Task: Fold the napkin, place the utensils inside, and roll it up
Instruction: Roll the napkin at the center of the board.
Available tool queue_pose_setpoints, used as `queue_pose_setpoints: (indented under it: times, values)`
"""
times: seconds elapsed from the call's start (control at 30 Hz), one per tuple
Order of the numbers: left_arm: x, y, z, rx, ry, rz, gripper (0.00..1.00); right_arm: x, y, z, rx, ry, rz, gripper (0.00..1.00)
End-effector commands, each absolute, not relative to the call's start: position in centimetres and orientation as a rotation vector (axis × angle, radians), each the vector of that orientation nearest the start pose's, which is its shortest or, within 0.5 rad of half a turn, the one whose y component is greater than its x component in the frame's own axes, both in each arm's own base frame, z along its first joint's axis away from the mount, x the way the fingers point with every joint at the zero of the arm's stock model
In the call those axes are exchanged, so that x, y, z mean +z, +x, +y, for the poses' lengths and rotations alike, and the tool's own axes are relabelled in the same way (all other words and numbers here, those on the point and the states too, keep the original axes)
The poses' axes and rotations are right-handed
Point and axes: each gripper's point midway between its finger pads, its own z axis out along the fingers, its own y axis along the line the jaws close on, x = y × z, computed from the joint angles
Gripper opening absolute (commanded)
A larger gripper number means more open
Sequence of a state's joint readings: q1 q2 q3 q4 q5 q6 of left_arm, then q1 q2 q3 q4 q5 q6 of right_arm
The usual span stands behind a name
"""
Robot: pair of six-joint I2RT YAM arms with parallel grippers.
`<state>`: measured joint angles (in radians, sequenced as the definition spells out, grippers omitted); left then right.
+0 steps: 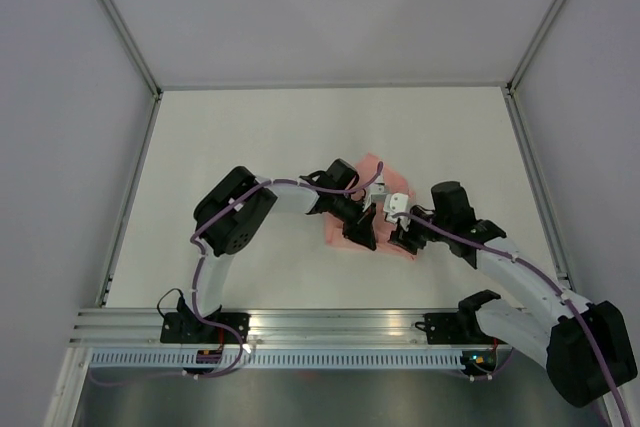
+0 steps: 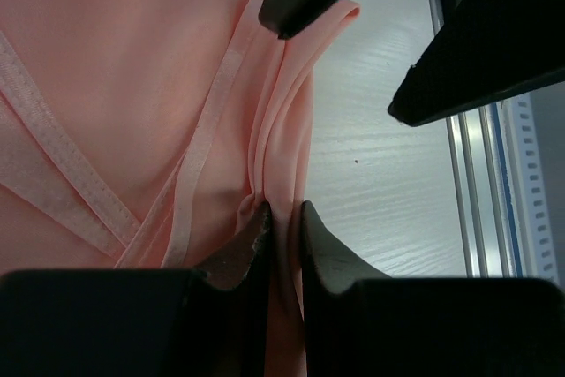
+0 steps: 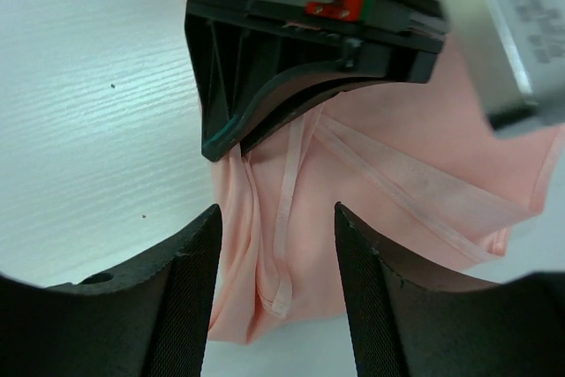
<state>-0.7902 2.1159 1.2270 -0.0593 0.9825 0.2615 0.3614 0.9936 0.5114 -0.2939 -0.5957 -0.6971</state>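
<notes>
At napkin (image 2: 124, 86) edge | L end effector (image 2: 284, 216) pinches fold | R end effector (image 3: 275, 218) open, holds nil

This is a robotics lab test cell, not a home or shop. A bare white wood-grain tabletop (image 1: 250, 147) is boxed in by plain pale grey wall panels (image 1: 330, 7) held in slim aluminium corner posts (image 1: 120, 27). A slotted aluminium extrusion rail (image 1: 330, 325) along the near edge carries two black-and-white robot arms (image 1: 235, 217) strung with thin purple cables (image 1: 285, 183).
</notes>
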Motion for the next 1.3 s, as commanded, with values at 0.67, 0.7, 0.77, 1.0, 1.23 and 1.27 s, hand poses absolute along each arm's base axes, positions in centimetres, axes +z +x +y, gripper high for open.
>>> queue_pose_setpoints:
  times: [0.67,0.7,0.77,1.0,1.23,1.27]
  values:
    - [-5.5,17.5,-36.0,-1.415,1.470,2.395,0.02,3.5,19.6,19.4,0.285,-1.693,1.597,0.61]
    - [-5.5,17.6,-36.0,-1.417,1.470,2.393,0.02,3.2,19.4,19.5,0.289,-1.707,1.600,0.60]
    - [-5.6,17.6,-35.9,-1.413,1.466,2.397,0.02,3.1,19.4,19.7,0.291,-1.709,1.598,0.60]
    - [-5.5,17.8,-35.9,-1.402,1.472,2.388,0.02,2.3,20.0,19.6,0.239,-1.721,1.599,0.57]
    - [-4.2,18.7,-36.7,-1.399,1.480,2.328,0.02,1.1,20.0,19.4,0.230,-1.743,1.615,0.48]
    - [-4.1,18.8,-36.8,-1.393,1.483,2.321,0.03,1.0,20.0,19.4,0.233,-1.745,1.615,0.46]
